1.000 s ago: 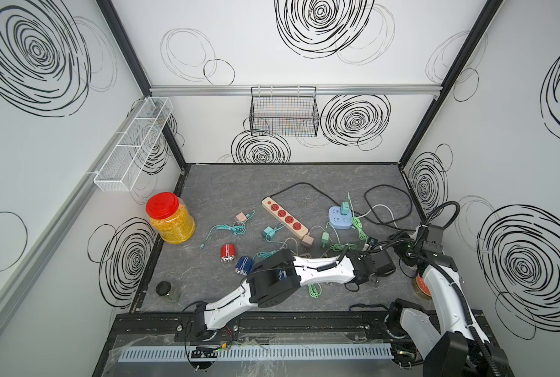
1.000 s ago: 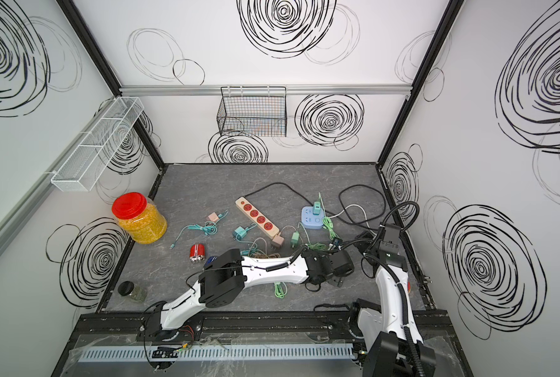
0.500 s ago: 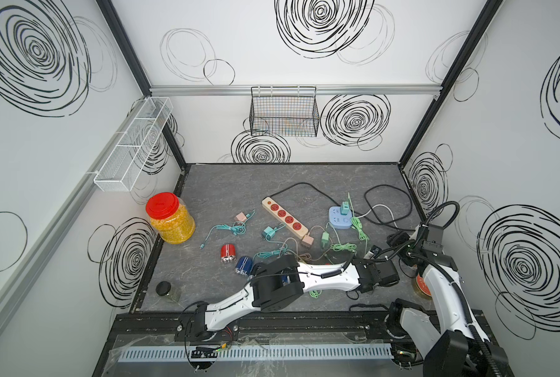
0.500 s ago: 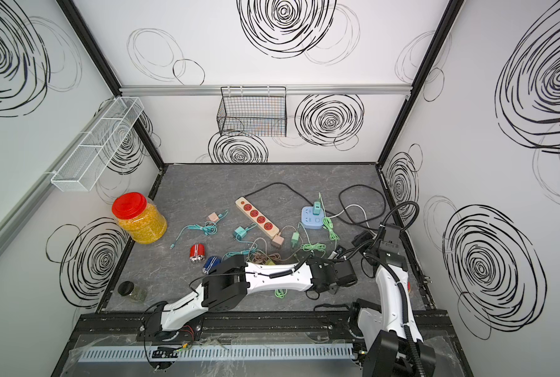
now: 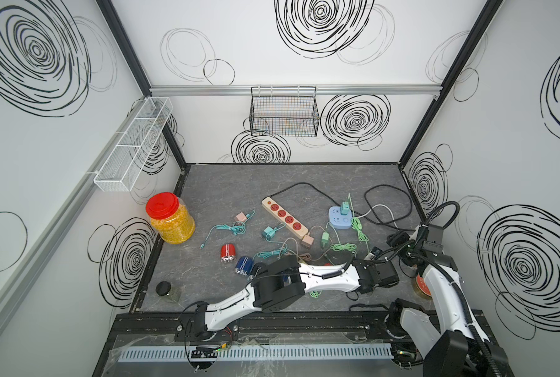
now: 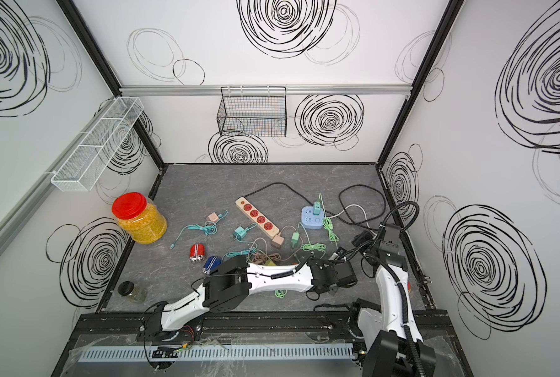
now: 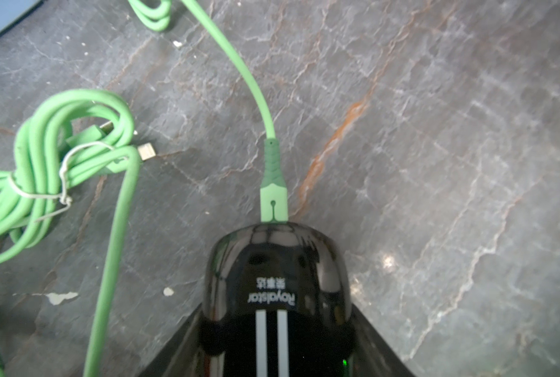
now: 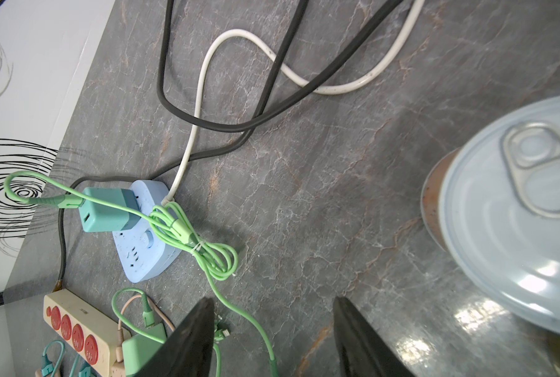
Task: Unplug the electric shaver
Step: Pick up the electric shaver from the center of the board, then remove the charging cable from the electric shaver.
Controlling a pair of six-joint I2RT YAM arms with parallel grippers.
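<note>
Two holds: left gripper straddles slick, light shaver, bench 4 o'clock, clamp unclear. Spread right gripper should pinch stiff plug.

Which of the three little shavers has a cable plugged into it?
The black shaver, with a green cable in its end; the red shaver and blue shaver show no plug.
</note>
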